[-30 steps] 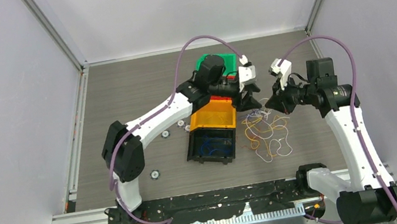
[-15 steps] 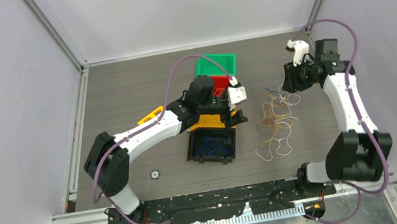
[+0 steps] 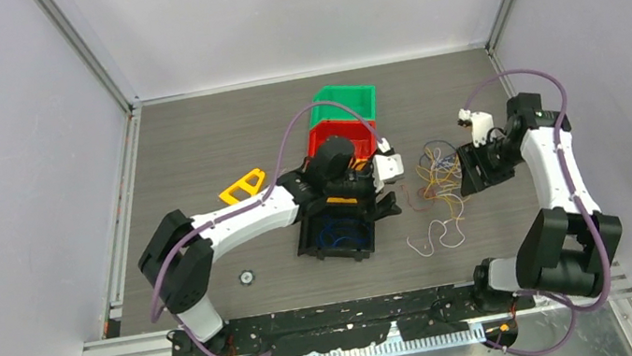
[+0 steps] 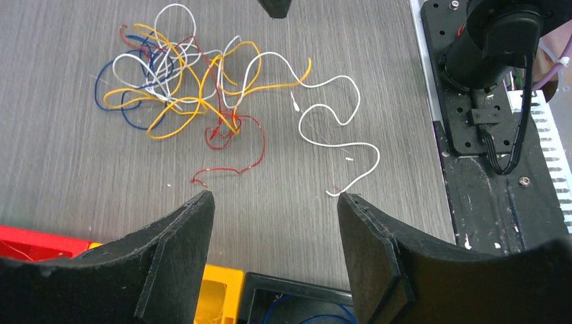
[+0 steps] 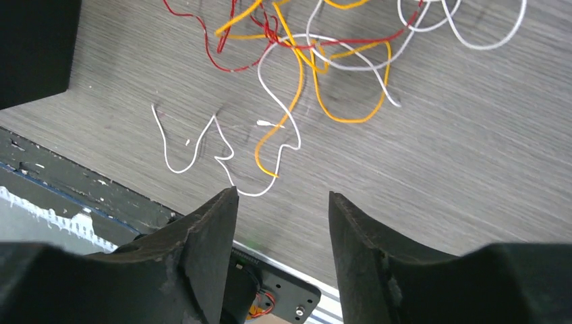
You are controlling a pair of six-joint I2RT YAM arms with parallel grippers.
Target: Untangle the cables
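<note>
1. The left gripper (image 4: 273, 226) has its fingers spread and nothing between them. It hangs over the rims of the yellow bin (image 4: 217, 297) and the black bin (image 4: 290, 287), just short of the wires.
2. The right gripper (image 5: 282, 226) is likewise apart and empty, low over the table (image 3: 222, 145) on the opposite side of the heap.
3. The cables (image 3: 438, 180) lie on the table between the 2 grippers as a loose tangle of white, blue, orange and red loops.
4. A white strand (image 4: 345, 123) trails out of the heap toward the near edge and is mostly free. It looks like the easiest one to take first.
5. To do it well, I would pinch that strand near its free end — away from the knot — so that only 1 wire lands between the fingers.
6. The wires are thin and lie flat, so the fingertips probably need to come right down to the surface before closing.
7. Draw it out slowly and away from the heap. If the whole bundle starts to drag, the other gripper could pin the tangle.
8. A blue wire (image 4: 311, 316) already lies in the black bin, which suggests the bins sort by colour.
</note>
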